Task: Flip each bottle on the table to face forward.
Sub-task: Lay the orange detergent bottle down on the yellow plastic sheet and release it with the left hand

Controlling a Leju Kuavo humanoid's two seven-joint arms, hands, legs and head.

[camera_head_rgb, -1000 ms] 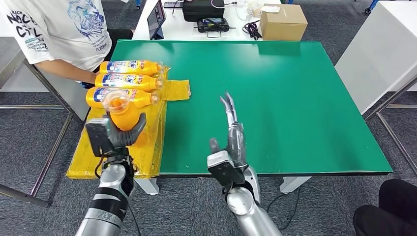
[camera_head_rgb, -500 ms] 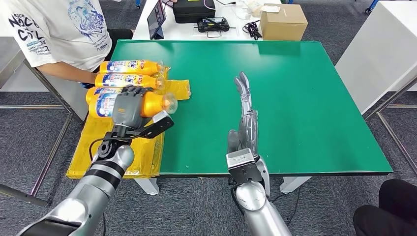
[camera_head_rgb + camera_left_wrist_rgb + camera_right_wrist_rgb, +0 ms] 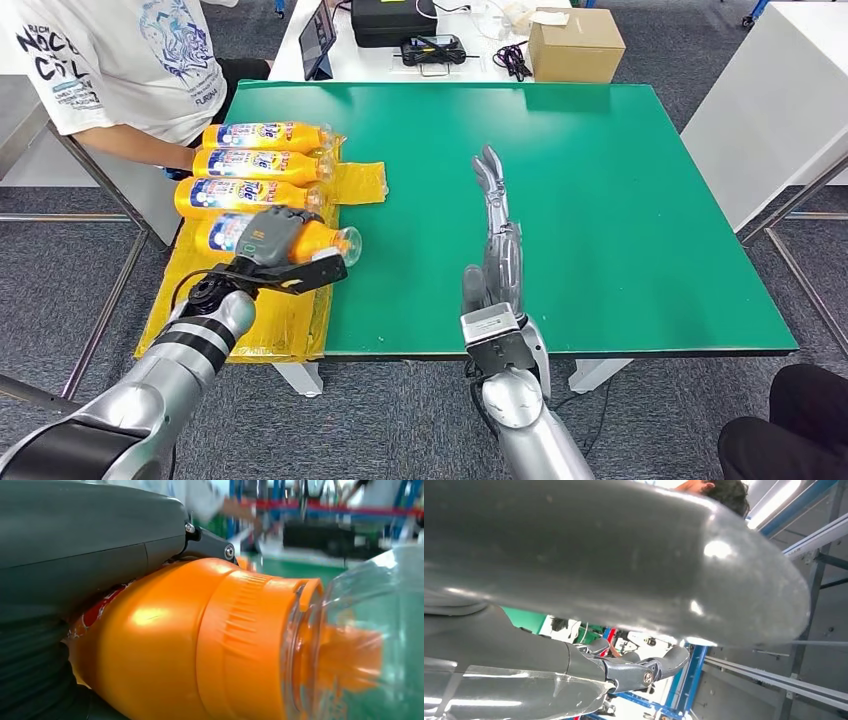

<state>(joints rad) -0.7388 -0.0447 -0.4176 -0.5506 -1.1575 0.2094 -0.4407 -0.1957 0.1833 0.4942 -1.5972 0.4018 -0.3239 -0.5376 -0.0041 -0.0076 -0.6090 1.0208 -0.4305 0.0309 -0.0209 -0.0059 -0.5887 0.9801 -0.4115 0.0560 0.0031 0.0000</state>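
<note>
Your robot's left hand [image 3: 268,238] grasped an orange plastic bottle with a blue-and-white label and a clear cap [image 3: 285,240], fingers wrapped over its middle; the bottle was at the near end of a row of three like orange bottles [image 3: 262,164] lying on a yellow plastic sheet [image 3: 290,322] at the left edge of the green table [image 3: 620,200]. The held bottle's long axis ran left to right, parallel to the row, with the clear cap pointing right toward the table's middle and the base toward the left edge. The left wrist view showed the orange shoulder and the clear cap [image 3: 370,645] close up. To finish the step well, you probably needed to lower the bottle just beside the nearest lying bottle, label upward as on the others, and keep the axis level so that it would not roll once released. Whether it already rested on the sheet could not be told. The right hand [image 3: 497,240] was held raised over the green table, fingers straight and holding nothing, well apart from the bottles.
</note>
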